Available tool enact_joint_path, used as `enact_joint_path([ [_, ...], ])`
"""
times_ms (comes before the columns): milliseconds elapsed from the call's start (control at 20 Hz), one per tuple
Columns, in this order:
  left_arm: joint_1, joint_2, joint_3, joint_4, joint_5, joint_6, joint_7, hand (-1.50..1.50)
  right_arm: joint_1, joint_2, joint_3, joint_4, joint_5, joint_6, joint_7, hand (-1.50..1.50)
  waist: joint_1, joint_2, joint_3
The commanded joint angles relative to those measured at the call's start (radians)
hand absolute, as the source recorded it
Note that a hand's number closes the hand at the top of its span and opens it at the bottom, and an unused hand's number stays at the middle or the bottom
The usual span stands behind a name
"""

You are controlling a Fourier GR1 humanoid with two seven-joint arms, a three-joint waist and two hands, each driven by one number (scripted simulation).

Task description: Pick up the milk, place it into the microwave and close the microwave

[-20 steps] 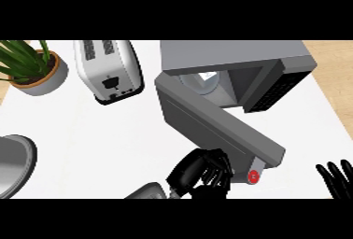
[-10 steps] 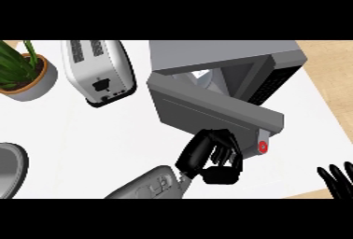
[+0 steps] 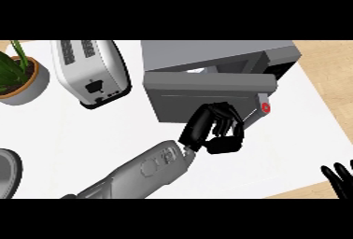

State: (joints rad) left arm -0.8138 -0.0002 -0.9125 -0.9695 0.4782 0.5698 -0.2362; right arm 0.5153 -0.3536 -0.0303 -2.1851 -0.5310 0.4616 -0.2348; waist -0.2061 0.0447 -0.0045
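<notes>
The grey microwave (image 3: 221,50) stands at the back of the white counter, its door (image 3: 207,93) swung almost closed, leaving a narrow gap along the top. In that gap a white sliver, probably the milk (image 3: 200,70), shows inside; the rest of it is hidden. My left hand (image 3: 214,127) lies against the door's front face near its lower edge, fingers relaxed and holding nothing. A red button (image 3: 267,108) marks the door's right end. My right hand (image 3: 339,177) rests at the lower right edge, fingers up and open.
A white toaster (image 3: 93,70) stands left of the microwave, with a potted plant (image 3: 17,77) beyond it at the far left. A metal pan's rim (image 3: 8,172) shows at the left edge. The counter (image 3: 303,140) ends at the right, past the microwave.
The microwave door has swung from wide open to nearly closed, with my left hand moving up and forward against it. The right hand has stayed put.
</notes>
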Motion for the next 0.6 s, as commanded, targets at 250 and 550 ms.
enact_joint_path([
  [250, -0.129, 0.000, 0.088, 0.134, 0.158, -0.012, -0.064, 1.50, -0.033, -0.033, -0.029, -0.032, -0.052, -0.018, 0.049, -1.50, -0.034, 0.019, 0.002],
  [550, -0.163, 0.000, 0.117, 0.185, 0.234, -0.043, -0.120, 1.50, -0.043, -0.048, -0.054, -0.044, -0.084, -0.036, 0.073, -1.50, -0.041, 0.023, 0.001],
])
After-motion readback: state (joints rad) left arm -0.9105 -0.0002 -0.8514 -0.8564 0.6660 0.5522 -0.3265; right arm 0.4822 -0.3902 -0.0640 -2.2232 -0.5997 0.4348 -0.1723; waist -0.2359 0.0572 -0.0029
